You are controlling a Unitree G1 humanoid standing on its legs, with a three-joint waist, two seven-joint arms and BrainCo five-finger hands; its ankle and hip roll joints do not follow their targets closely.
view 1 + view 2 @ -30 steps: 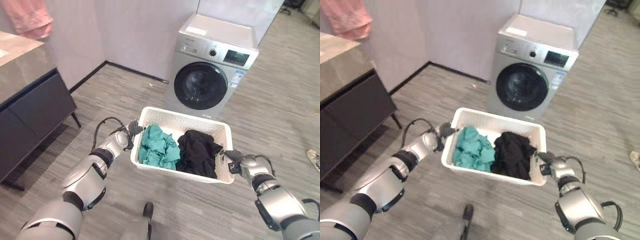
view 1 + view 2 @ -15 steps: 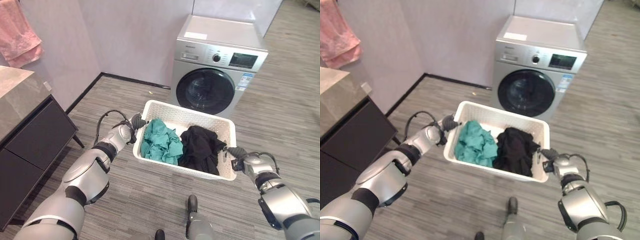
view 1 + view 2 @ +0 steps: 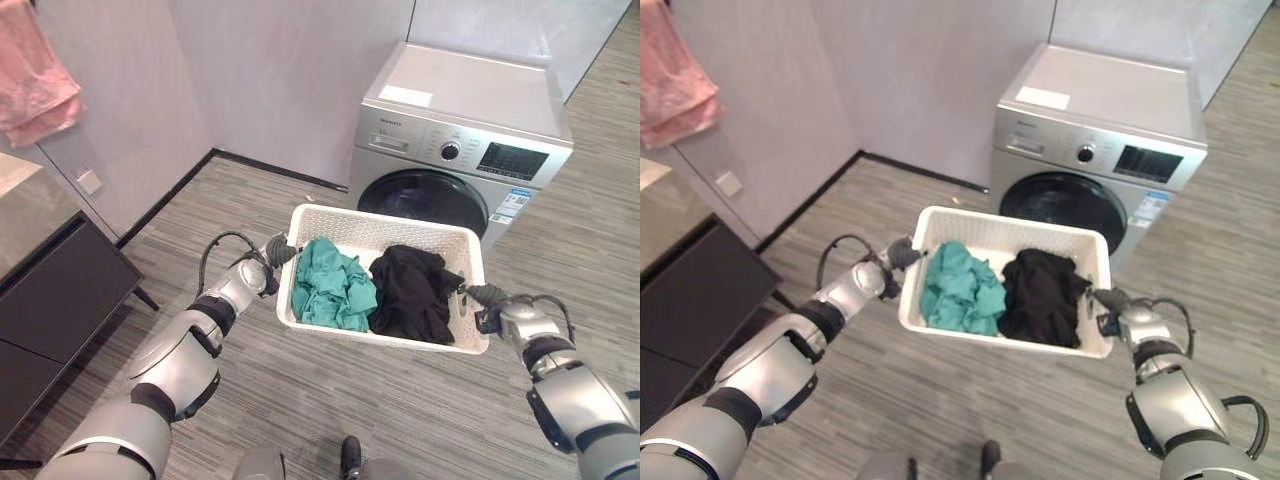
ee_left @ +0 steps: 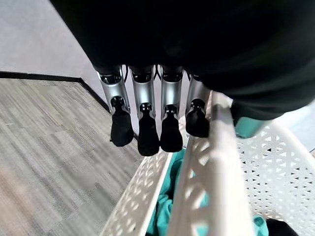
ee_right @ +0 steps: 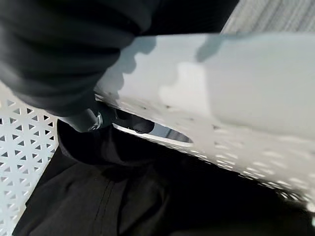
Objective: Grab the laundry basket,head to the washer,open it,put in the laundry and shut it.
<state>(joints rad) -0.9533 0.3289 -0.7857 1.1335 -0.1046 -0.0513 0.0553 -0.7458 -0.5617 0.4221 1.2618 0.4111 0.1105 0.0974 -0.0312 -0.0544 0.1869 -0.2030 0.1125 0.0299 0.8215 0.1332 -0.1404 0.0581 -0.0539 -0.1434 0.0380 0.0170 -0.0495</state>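
Observation:
I hold a white perforated laundry basket (image 3: 381, 216) in the air between both hands. Inside it a teal garment (image 3: 331, 286) lies on the left and a black garment (image 3: 411, 291) on the right. My left hand (image 3: 272, 256) grips the basket's left rim (image 4: 215, 147), its fingers (image 4: 147, 132) down the outer wall. My right hand (image 3: 489, 303) is shut on the right rim (image 5: 221, 98), with a dark fingertip (image 5: 138, 125) in the handle slot. Just beyond the basket stands the silver front-loading washer (image 3: 470, 110); its round dark door (image 3: 437, 199) is shut.
A dark cabinet (image 3: 55, 290) with a grey top stands at the left, and a pink towel (image 3: 35, 85) hangs above it. A pale wall (image 3: 270, 70) runs behind the washer. Grey plank floor (image 3: 300, 400) lies around and below the basket.
The camera has moved toward the washer, which now looks nearer and sits right behind the basket. Both hands keep the same hold on the basket.

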